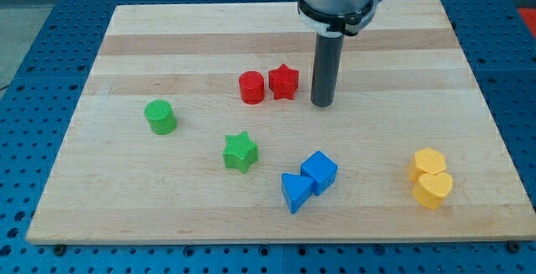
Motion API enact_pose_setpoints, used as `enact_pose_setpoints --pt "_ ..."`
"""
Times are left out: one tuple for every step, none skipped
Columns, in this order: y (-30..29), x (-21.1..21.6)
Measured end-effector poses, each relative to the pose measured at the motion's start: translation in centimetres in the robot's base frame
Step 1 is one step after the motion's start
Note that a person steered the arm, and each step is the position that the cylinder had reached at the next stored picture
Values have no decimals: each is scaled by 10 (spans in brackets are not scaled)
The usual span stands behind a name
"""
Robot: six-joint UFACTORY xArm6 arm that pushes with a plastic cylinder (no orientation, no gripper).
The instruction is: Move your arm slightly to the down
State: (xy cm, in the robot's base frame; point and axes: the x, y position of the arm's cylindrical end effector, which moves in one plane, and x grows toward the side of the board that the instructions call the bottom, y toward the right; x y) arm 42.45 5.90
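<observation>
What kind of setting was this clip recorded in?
Most likely a robotics lab bench. A wooden board lies on a blue perforated table; small plastic blocks are scattered on it, such as a green star and a blue cube; my tip stands right of the red star.

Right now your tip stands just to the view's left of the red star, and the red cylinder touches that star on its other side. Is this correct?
Not quite. The camera view shows my tip just to the view's right of the red star, not its left. The red cylinder does sit against the star on its other side.
</observation>
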Motion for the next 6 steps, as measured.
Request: enact_pose_setpoints --pt "-7 0" --pt "-13 0" --pt "-20 0" --pt "-22 0" --pt "-22 0" --pt "-29 4"
